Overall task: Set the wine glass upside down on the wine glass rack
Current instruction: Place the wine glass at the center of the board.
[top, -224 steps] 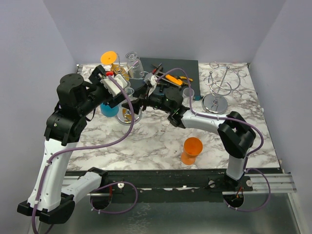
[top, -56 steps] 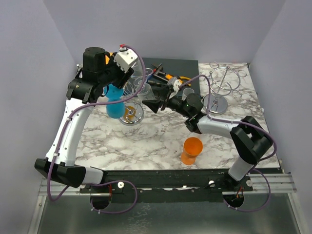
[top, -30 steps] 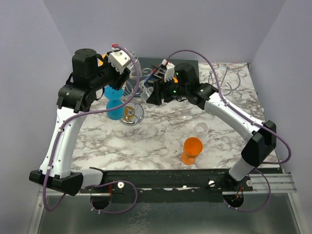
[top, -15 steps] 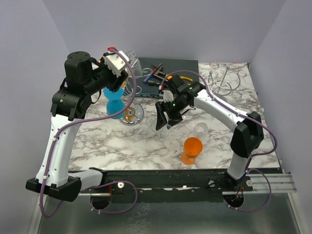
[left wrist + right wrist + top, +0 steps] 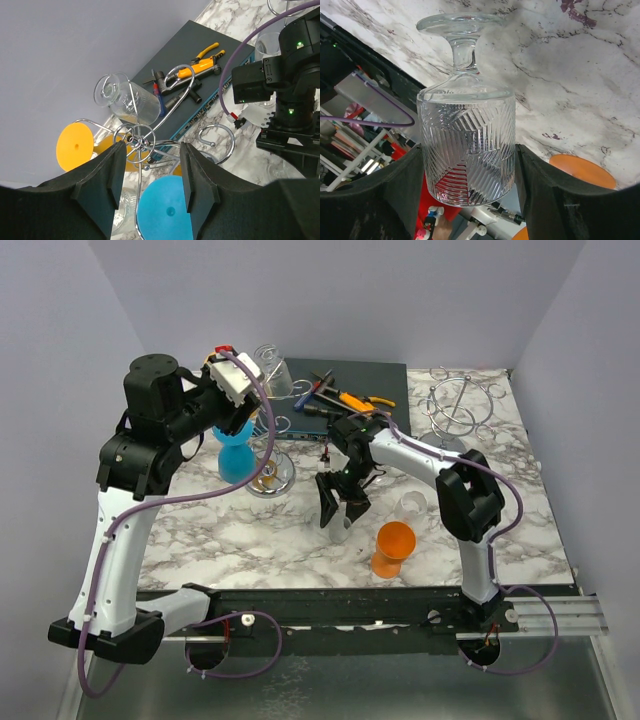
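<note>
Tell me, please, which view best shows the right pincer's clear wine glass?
Right wrist: the wine glass fills the frame, ribbed bowl and foot sharp. Top external shows a faint glint; left wrist shows nothing clear.

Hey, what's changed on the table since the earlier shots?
The right gripper, jaws closed on the clear wine glass, swung from beside the left rack to the near middle of the table. The left gripper drew back leftward above that rack, jaws open and empty. The orange cup, blue glass and right-hand empty rack stayed put.

White arm links (image 5: 112, 550), black joints (image 5: 150, 380), purple cables (image 5: 266, 430), green indicator lights (image 5: 298, 44)
</note>
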Motion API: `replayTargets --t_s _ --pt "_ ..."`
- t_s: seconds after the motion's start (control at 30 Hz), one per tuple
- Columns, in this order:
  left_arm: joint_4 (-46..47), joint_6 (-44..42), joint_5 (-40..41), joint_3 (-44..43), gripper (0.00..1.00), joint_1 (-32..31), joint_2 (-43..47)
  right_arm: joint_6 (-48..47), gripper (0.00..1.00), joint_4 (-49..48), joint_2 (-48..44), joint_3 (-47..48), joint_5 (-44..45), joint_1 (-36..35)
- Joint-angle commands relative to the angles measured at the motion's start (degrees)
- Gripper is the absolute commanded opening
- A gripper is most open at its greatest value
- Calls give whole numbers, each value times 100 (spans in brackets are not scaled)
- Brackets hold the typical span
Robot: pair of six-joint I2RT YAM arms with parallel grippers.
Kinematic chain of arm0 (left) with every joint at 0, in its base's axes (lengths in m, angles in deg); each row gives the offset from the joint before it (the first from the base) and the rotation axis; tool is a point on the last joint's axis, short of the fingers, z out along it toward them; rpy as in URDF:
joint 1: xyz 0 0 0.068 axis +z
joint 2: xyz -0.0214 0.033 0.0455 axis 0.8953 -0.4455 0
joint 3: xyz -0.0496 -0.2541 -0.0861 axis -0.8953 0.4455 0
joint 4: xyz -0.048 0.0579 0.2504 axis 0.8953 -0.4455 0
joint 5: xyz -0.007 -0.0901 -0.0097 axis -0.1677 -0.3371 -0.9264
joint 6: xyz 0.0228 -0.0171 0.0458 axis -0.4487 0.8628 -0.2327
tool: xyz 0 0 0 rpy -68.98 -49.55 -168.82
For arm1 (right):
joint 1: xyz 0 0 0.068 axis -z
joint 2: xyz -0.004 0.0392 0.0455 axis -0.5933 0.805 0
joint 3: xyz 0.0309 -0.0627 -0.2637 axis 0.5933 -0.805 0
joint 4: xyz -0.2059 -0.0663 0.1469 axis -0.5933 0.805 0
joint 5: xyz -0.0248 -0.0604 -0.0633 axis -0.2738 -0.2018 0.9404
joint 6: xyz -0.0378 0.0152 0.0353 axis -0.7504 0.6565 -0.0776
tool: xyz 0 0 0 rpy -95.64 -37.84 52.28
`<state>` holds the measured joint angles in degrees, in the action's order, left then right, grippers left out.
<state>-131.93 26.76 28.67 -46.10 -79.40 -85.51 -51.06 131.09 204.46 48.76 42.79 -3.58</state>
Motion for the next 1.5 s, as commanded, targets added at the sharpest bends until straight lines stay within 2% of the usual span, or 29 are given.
replayTargets --t_s 0.0,0.13,0.2,0.23,0.3,0.5,0.77,0.87,0.97,1.03,1.17,1.3,1.47 --pt "-80 -22 -232 131 53 12 152 168 1 118 38 86 -414 -11" --pt "-77 -160 -243 244 53 12 231 285 9 -175 125 39 -185 -11" --pt "-77 -166 -230 286 53 12 257 338 19 -337 195 84 25 -11" --pt "-77 -172 -225 310 54 12 258 366 29 -434 234 96 134 -10" --pt "-72 -162 -227 312 54 15 267 435 41 -647 268 52 298 -26" --pt "-83 -129 -206 237 54 12 268 585 48 -1180 152 -449 727 -62" --pt "-86 -84 -146 152 54 12 225 635 49 -1510 -5 -907 1289 -124" --pt "-80 -128 -80 222 54 12 233 669 60 -1611 -241 -879 1363 -129" --pt "-90 -41 44 242 54 12 219 668 76 -1569 -598 -599 1450 -125" --pt "-135 18 72 240 54 12 217 664 82 -1519 -869 -375 1457 -121" --pt "-230 8 96 308 54 12 232 659 85 -1375 -1382 -51 1635 -124" --pt "-270 -59 66 365 54 12 232 643 86 -1598 -1730 -320 1619 -121" --pt "-333 -99 -298 451 55 12 233 621 86 -1483 -2019 -36 1964 -73"
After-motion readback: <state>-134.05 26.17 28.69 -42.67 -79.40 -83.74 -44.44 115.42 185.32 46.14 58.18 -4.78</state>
